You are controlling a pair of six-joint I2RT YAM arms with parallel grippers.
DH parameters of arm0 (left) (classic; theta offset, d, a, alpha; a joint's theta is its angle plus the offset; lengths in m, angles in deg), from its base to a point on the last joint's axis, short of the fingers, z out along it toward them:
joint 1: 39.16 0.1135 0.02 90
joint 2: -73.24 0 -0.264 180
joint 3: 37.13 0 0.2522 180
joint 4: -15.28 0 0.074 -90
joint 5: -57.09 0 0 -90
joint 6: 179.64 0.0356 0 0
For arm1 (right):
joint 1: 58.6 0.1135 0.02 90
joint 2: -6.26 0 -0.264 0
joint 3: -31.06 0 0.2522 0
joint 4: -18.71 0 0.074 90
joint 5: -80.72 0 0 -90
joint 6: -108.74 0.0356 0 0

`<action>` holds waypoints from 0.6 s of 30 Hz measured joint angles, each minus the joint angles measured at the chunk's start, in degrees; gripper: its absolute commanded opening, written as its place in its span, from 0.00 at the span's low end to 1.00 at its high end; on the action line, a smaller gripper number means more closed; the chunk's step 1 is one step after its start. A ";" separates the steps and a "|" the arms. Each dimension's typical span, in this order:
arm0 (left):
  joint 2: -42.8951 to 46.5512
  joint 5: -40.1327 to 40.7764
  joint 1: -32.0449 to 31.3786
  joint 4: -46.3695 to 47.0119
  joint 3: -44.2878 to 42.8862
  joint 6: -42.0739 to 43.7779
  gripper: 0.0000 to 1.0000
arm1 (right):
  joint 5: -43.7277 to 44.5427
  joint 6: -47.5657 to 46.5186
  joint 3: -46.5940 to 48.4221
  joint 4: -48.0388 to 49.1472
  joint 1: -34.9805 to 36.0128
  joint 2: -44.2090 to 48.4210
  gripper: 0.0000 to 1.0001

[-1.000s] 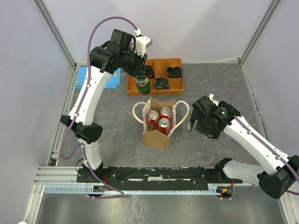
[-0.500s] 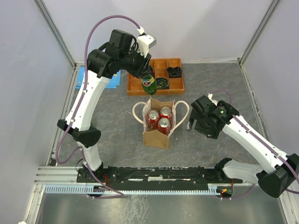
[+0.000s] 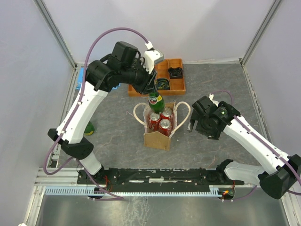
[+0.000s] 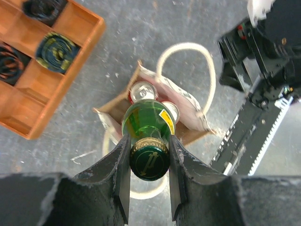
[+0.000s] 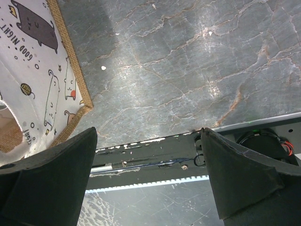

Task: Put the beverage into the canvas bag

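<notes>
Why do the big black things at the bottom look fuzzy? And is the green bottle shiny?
Left wrist view: the left end effector is very close to the lens and blurry; the green bottle has soft glints. Right wrist view: the right end effector is dark and fuzzy, the table crisp. Top external view: even light, faint shadows.

grey table (image 3: 216,80) w/ canvas bag (image 3: 157,136), tray (image 3: 134,90)

- The tan printed canvas bag (image 5: 28,70) is cut off by the right wrist view's left edge.
- The orange wooden compartment tray (image 4: 47,89) is cropped in the left wrist view.
</notes>
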 measured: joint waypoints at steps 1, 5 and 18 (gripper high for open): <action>0.81 -0.28 -0.52 0.22 2.16 -0.02 0.03 | 0.00 0.00 -0.02 0.00 0.00 0.00 0.99; 2.75 -0.81 -2.01 0.90 9.07 -0.02 0.03 | 0.00 0.00 -0.26 0.00 0.00 0.02 0.99; 9.44 -0.59 -4.22 4.31 25.24 0.09 0.03 | 0.00 0.02 -0.57 0.00 0.00 0.57 0.99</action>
